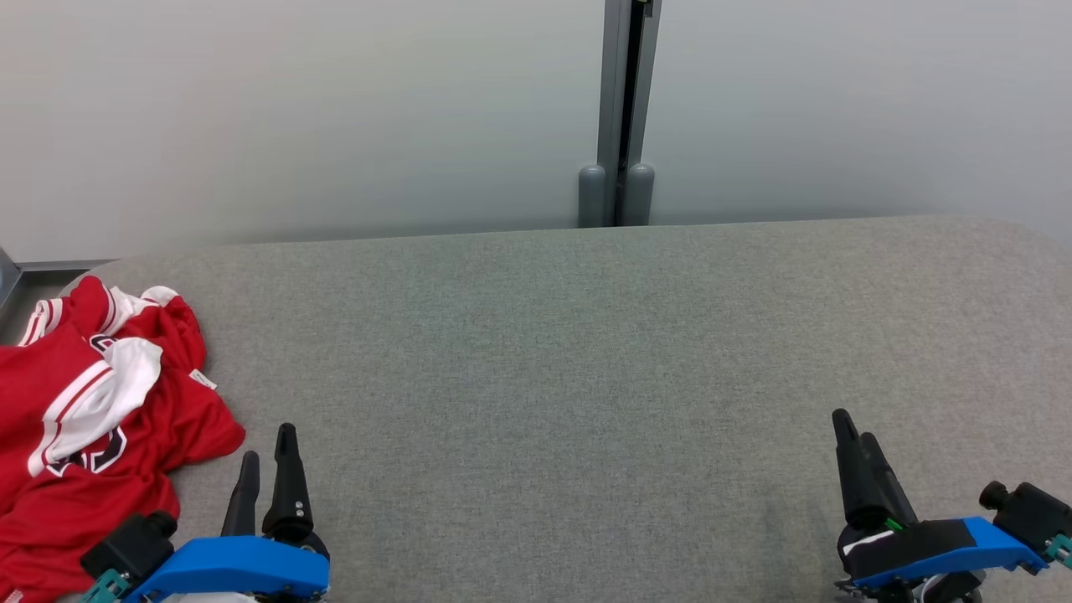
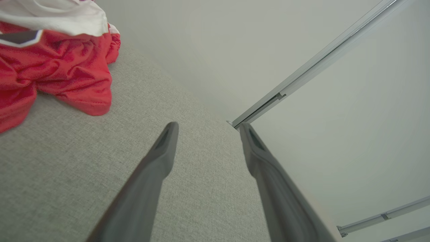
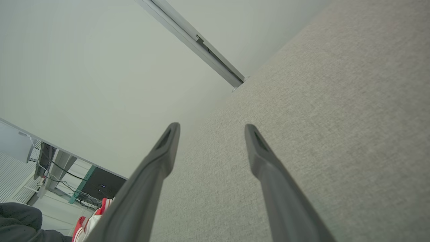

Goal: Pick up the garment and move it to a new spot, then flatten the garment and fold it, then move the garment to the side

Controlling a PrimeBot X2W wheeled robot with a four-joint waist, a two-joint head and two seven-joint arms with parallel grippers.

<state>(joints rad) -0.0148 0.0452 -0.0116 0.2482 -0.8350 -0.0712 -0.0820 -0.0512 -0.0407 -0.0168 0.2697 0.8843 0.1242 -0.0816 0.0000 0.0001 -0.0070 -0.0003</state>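
The garment (image 1: pixel 92 419) is a crumpled red jersey with white striped trim and dark lettering, heaped at the left end of the grey fabric table (image 1: pixel 586 377). My left gripper (image 1: pixel 268 442) hovers near the front edge just right of the heap, open and holding nothing. The left wrist view has the red garment (image 2: pixel 63 67) up and left of the open left gripper (image 2: pixel 208 129), apart from it. Far to the right, my right gripper (image 1: pixel 856 425) rests over bare table, open and empty. Seen from the right wrist, the right gripper (image 3: pixel 211 129) spreads over grey cloth, with a sliver of the garment (image 3: pixel 92 222) at the bottom left.
A pale wall stands behind the table, split by a grey vertical post (image 1: pixel 621 109). The table's far edge is rounded at both ends. A dark monitor and desk legs (image 3: pixel 100 185) show beyond the table's left end in the right wrist view.
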